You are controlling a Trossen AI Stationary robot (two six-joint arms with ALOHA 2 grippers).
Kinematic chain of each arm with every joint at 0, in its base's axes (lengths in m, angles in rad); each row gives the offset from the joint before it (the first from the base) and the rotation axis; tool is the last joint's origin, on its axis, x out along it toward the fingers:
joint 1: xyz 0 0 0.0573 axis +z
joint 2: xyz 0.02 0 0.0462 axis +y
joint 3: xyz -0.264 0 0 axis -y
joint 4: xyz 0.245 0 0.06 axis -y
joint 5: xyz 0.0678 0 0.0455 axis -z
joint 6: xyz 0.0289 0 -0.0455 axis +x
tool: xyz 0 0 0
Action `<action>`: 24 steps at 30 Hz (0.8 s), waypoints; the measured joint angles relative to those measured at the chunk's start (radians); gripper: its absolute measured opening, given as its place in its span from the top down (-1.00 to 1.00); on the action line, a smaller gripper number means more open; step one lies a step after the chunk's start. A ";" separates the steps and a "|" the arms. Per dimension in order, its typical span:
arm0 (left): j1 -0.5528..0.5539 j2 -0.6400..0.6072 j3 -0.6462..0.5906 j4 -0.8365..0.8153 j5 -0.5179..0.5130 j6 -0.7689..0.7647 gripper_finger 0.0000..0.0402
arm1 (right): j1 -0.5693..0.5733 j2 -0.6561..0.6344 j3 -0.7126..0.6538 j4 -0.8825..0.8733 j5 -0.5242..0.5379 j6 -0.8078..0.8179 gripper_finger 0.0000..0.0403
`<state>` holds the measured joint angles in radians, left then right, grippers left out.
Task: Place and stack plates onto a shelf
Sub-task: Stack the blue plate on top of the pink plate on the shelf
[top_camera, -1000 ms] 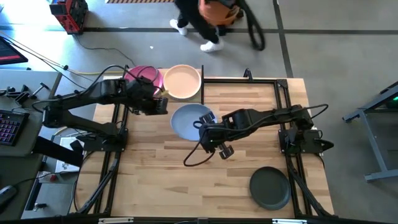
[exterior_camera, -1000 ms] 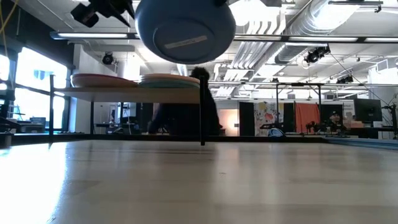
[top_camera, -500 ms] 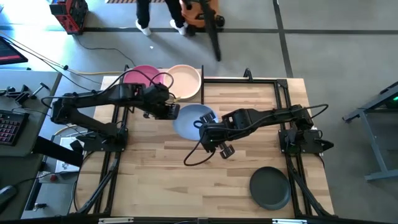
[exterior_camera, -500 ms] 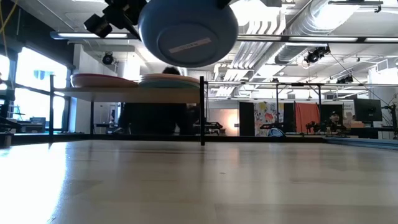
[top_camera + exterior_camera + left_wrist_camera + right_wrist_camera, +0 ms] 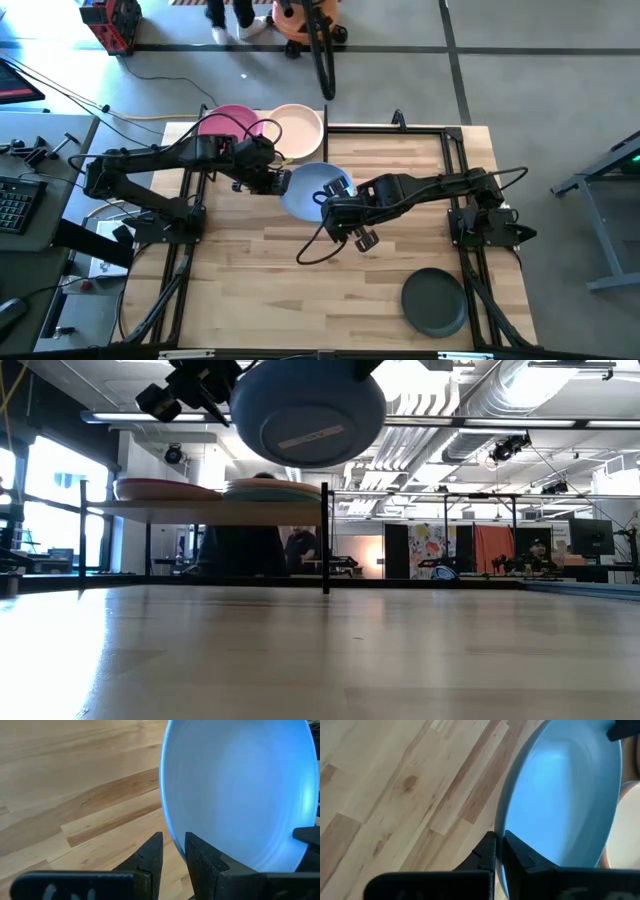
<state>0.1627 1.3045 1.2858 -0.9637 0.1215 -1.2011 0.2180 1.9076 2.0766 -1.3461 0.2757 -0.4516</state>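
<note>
The slate-blue plate (image 5: 312, 190) hangs in the air above the wood table (image 5: 260, 270), just near of the shelf (image 5: 215, 508). The right gripper (image 5: 498, 851) pinches its near rim. The left gripper (image 5: 173, 851) has its fingers spread astride the plate's left rim.

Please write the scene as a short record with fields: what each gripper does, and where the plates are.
right gripper: shut on the blue plate rim, plate held above the table
left gripper: fingers on both sides of the same plate's opposite rim, with a gap
shelf: pink plate and peach plate on it
dark plate: lies on the table
</note>
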 joint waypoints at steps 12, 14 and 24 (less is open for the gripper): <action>0.000 0.000 0.000 0.000 0.000 0.018 0.66 | -0.002 0.000 0.000 0.034 0.008 0.003 1.00; 0.000 0.000 0.000 0.000 0.000 0.032 0.67 | -0.002 0.000 0.000 0.034 0.008 0.004 1.00; 0.001 0.000 0.000 0.007 -0.030 0.053 0.97 | 0.000 0.000 0.000 0.041 0.003 0.005 1.00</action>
<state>0.1638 1.3045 1.2858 -0.9569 0.0919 -1.1477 0.2178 1.9072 2.0766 -1.3050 0.2787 -0.4465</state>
